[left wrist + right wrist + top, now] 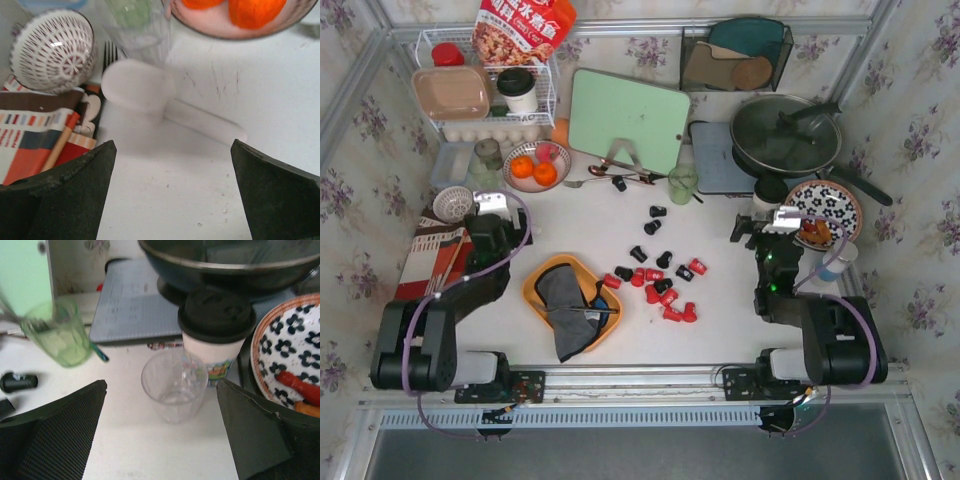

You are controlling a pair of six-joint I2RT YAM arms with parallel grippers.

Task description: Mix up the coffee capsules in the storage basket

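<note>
The orange-yellow storage basket [532, 290] sits at the near centre-left with a grey cloth [565, 310] lying in it. No coffee capsules show inside it. Red and black capsules [665, 295] lie scattered on the table right of the basket, and several black ones [655, 215] lie farther back. Two black capsules show at the left of the right wrist view. My left gripper [488, 203] [171, 150] is open and empty over the table at the far left. My right gripper [782, 216] [161, 385] is open and empty at the right, facing a clear cup [174, 385].
A white scoop [145, 90], a patterned bowl [52, 47] and a bowl of oranges [536, 168] lie ahead of the left gripper. A lidded paper cup [215, 325], a green glass [55, 332], a flowered plate [825, 210] and a black pan [785, 135] stand near the right gripper.
</note>
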